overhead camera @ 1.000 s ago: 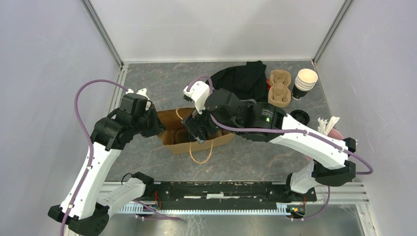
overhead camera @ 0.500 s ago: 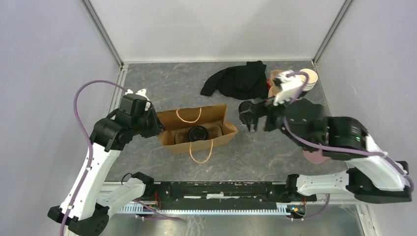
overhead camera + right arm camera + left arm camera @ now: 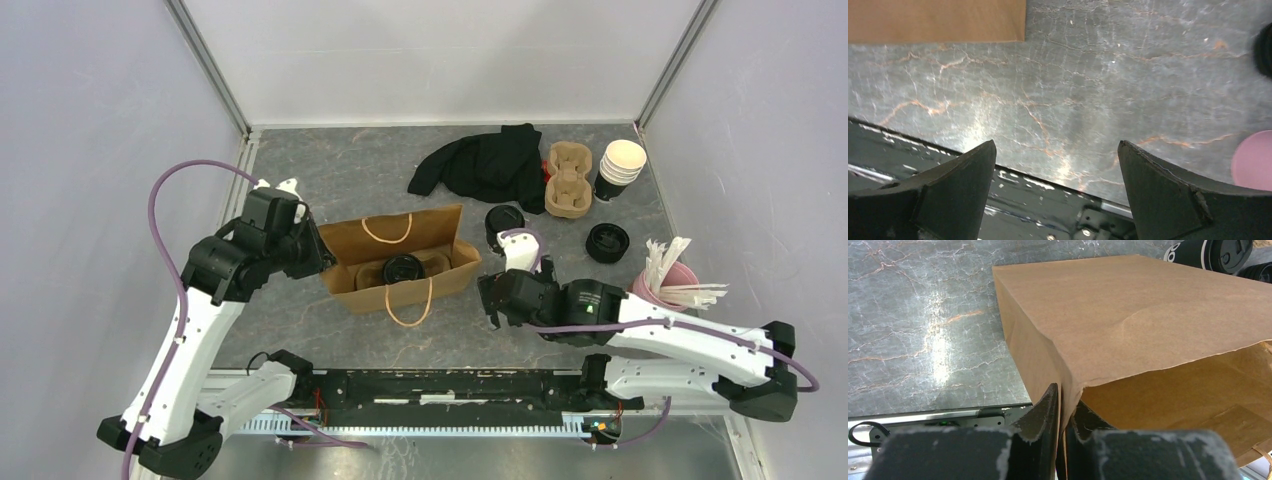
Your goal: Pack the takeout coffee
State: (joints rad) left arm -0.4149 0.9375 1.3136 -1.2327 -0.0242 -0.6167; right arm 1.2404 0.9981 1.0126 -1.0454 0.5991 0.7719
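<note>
The right gripper has pulled back from the bag; its jaws are wide open and empty. The left gripper pinches the bag's edge. One coffee cup sits inside the bag. The other cup stands just beside it.

Setting: robot test cell, laboratory type. Evidence: grey marbled table boxed in by plain pale wall panels on aluminium corner posts. Left arm and right arm are bolted to a metal rail along the near edge, trailing purple cables.
</note>
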